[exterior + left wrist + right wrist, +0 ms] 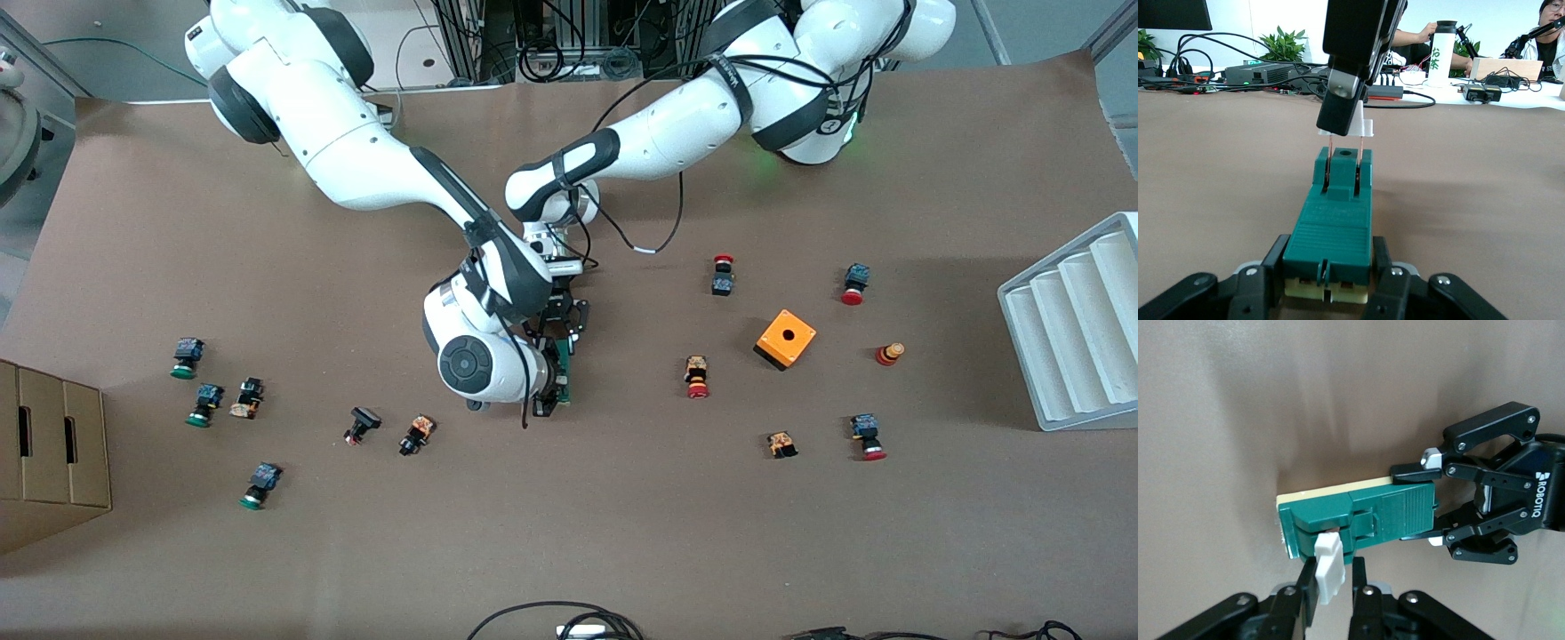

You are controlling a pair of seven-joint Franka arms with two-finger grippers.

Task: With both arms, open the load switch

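The load switch [566,369] is a narrow dark-green block [1331,227] with a cream underside, low over the middle of the table. My left gripper [1330,251] is shut on one end of the block, with a finger [1278,257] on each long side. At the opposite end, my right gripper [1335,577] is part open around the white piece [1330,570]. In the left wrist view the white piece [1361,127] is raised off the green body, with two thin copper pins still in its slots. In the front view the left gripper [562,324] and the right gripper [551,393] meet at the switch.
An orange cube box [785,338] and several red-capped push buttons [698,376] lie toward the left arm's end, by a grey slotted tray [1076,329]. Green-capped buttons [187,356] and a cardboard box [53,453] are toward the right arm's end.
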